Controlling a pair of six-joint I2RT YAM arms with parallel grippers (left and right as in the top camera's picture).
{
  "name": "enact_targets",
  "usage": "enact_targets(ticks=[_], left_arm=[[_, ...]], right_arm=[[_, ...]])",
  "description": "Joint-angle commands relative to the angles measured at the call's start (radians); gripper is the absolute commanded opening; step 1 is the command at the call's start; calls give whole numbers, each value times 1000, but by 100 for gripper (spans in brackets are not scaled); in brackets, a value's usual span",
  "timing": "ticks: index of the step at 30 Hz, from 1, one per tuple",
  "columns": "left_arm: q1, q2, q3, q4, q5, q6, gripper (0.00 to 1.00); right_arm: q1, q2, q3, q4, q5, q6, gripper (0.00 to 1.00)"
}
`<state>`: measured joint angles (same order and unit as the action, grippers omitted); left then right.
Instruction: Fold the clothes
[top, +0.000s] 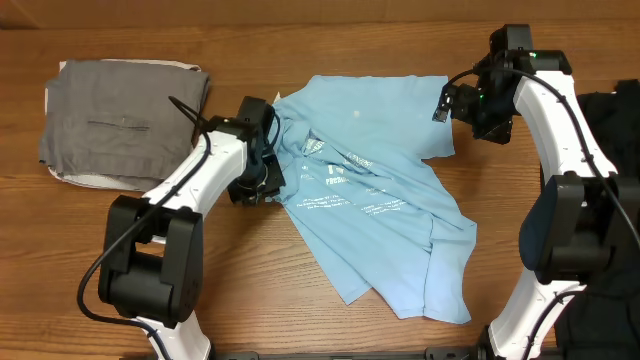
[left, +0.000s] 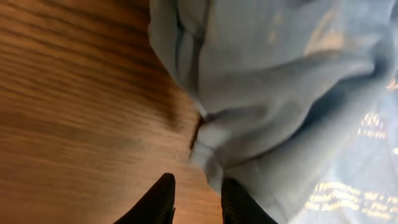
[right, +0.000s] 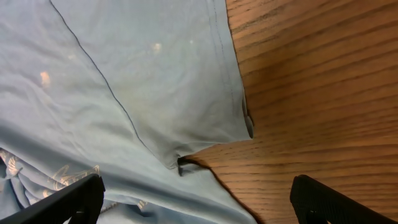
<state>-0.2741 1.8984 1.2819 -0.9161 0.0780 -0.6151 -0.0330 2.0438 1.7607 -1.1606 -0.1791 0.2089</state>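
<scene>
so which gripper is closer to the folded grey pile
Left. The left gripper is between the grey pile and the T-shirt; the right gripper is at the T-shirt's far edge.

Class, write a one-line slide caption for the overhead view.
Left gripper and right gripper flank a crumpled light blue T-shirt, white text up, on a wooden table beside folded grey cloth.

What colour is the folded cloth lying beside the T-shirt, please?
The folded cloth is grey; it shows best in the overhead view.
</scene>
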Motion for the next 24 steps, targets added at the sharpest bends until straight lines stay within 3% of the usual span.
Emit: enact_targets(ticks=[1,4,7,10,14,16,19,24], left_arm=[[0,-2,-35,45,-6,-52,30],[-3,-2,-50,60,-3,-46,27],[-3,-3,-43,58,6,23,15],[-3,-6,-28,57,27,61,13],[1,-8,-28,48,46,32,40],[2,-8,-28,29,30,32,48],[0,-8,-43,31,9,31,53],[-1,-8,-111,135,8,30,52]], right_arm=[[-3,-26,17,4,-6,0,100],[-3,-26,17,4,-6,0,100],[-3,-26,17,4,-6,0,100],[-3,-26,17,4,-6,0,100],[-3,-26,17,3,-6,0,100],[-3,-26,17,4,-6,0,100],[-3,-26,17,3,-6,0,100],[-3,-26,17,4,-6,0,100]])
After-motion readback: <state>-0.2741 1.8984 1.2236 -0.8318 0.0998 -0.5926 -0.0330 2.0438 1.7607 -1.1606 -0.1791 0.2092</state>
